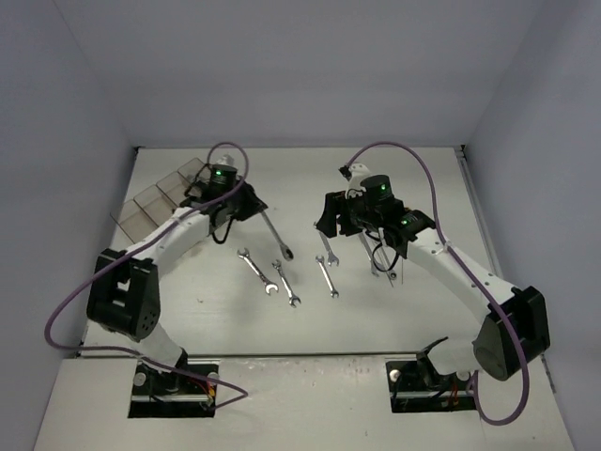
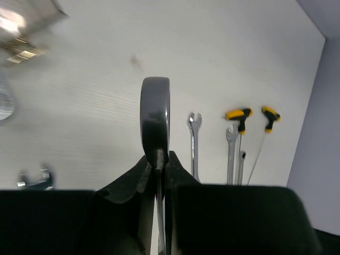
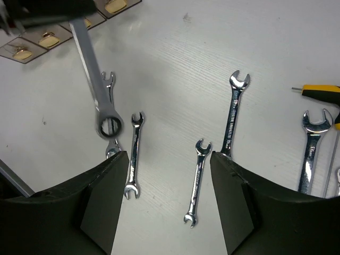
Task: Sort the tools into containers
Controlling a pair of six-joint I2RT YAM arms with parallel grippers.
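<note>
Wrenches on the white tabletop [image 1: 394,315] first, nearest the bases and under the right gripper [image 3: 169,159]: in the gap of its jaws a short chrome double-ended wrench [image 3: 197,180], lying flat and untouched; close beside one finger [image 3: 101,207] a slightly longer chrome wrench [image 3: 134,154]; just past the tip of the other finger [image 3: 244,212] a long chrome open-ended wrench [image 3: 234,114]. Outside that second finger, a broad-headed chrome wrench [image 3: 313,149] and, beyond it, a yellow-handled hex key [image 3: 321,90]. Right jaws spread wide above the table, gripping nothing. Farther out and across from them, left gripper [image 2: 159,159] pinched nearly shut on a long chrome ring-ended wrench [image 2: 155,111], caught by the shaft. Seen edge-on from the left wrist, rising straight out of the closed jaws as a dark band; seen from the right wrist, slanting away from those jaws with the ring end lowest, crossing in front of a further chrome wrench [image 3: 109,79] on the table. Cannot tell whether the ring end touches the tabletop. Farthest of all, just behind and outward of the left jaws, toward the far left corner: the containers [image 1: 161,195], a row of narrow clear smoky-tinted plastic bins joined side by side, near the left gripper yet apart from the held wrench.
</note>
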